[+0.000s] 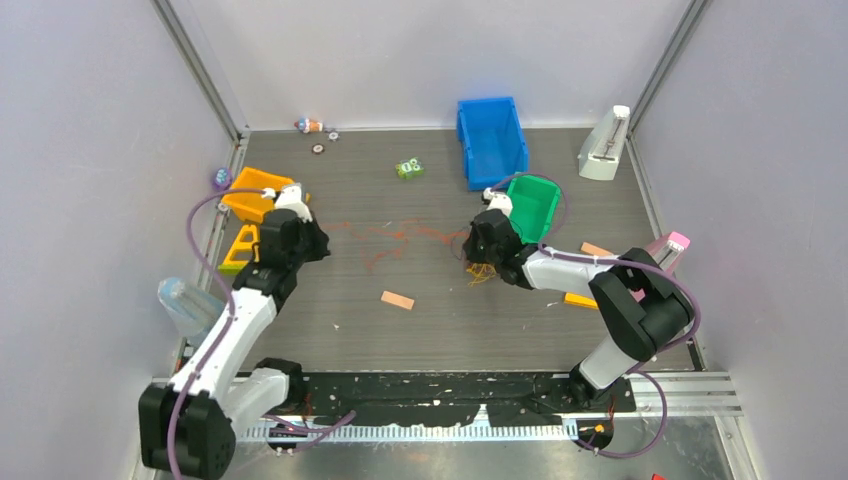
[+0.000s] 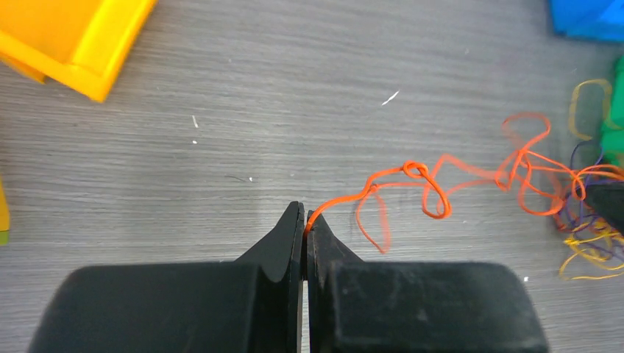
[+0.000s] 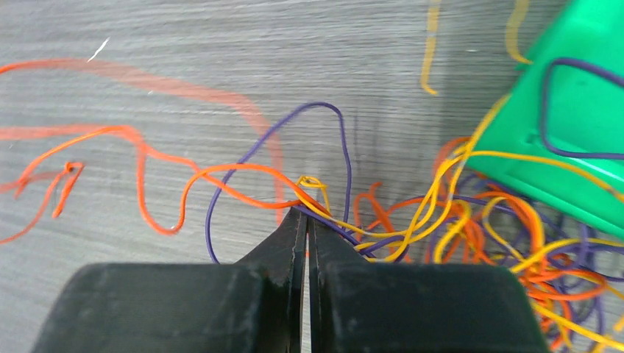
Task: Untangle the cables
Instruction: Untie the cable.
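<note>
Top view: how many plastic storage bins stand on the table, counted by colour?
Blue bin: 1
Green bin: 1
Orange bin: 1
Total: 3
The yellow object beside the orange bin is not counted; its kind is unclear.

**A Pale-Walled Cell Around a Dark Grained Worktop**

The worktop (image 1: 440, 340) was a dark grey board with a fine wood grain running across it, flecked here and there with small pale specks. Plain lilac-grey walls closed it in on three sides: a back wall (image 1: 430, 50), a left wall (image 1: 80, 150) and a right wall (image 1: 770, 150). A slim aluminium left post (image 1: 199, 65) and right post (image 1: 664, 60) rose from the far corners. Along the near edge lay a black strip (image 1: 430, 392) spotted with white, a ribbed aluminium rail (image 1: 700, 395) at its right end, and brushed sheet metal (image 1: 450, 458) below. The light was soft and even, casting only faint shadows.
</note>
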Controlling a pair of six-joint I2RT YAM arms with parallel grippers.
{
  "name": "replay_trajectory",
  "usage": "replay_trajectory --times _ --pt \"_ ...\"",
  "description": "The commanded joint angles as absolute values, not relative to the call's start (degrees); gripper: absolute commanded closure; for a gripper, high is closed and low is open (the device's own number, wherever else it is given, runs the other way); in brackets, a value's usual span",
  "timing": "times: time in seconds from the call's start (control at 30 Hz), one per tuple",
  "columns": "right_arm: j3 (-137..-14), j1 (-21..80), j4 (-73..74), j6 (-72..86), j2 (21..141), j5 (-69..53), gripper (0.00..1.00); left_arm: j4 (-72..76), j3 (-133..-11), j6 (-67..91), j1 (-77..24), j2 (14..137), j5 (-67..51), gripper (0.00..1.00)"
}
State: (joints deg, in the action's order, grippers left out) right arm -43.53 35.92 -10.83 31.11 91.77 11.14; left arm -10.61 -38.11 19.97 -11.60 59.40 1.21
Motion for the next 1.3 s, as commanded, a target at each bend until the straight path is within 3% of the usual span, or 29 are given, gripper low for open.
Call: replay_trajectory --times 0.0,0.23,0.53,0.8,1.0,1.03,1.1,1.13,1.27 --pt "-43.1 34.9 -8.2 35.6 89.0 18.8 0.95 -9.6 -37.1 25.6 -9.3 49.2 5.0 1.0" --pt "-42.7 34.5 -10.7 34.7 89.4 14.1 0.95 -15.3 -41.4 27.0 -7.4 43.2 6.7 1.0" --pt "-42.8 33.0 -3.9 41.6 89.3 21.9 0.95 -23.4 -53.6 29.1 5.0 33.7 10.4 1.0" --pt "-42.9 30.0 -3.7 43.2 91.9 15.8 0.95 -25.0 -61.1 23.3 7.4 33.6 17.8 1.0" --pt "-39.8 29.9 -12.1 38.5 89.6 8.4 0.93 -24.1 -61.2 23.1 7.4 34.7 15.2 1.0" --pt "-39.5 29.9 -13.9 36.9 89.2 6.3 0.89 -23.2 -60.7 23.0 7.4 34.7 13.5 1.0" --pt "-39.5 29.9 -14.3 35.1 88.6 4.5 0.67 -22.3 -60.2 23.0 7.4 35.1 9.1 1.0" --pt "-39.4 29.9 -14.3 34.6 88.3 4.3 0.51 -22.1 -60.1 23.1 7.4 35.5 7.0 1.0" --pt "-39.4 30.1 -12.2 31.4 84.3 7.3 0.28 -22.8 -61.2 22.6 7.4 37.0 3.9 1.0"
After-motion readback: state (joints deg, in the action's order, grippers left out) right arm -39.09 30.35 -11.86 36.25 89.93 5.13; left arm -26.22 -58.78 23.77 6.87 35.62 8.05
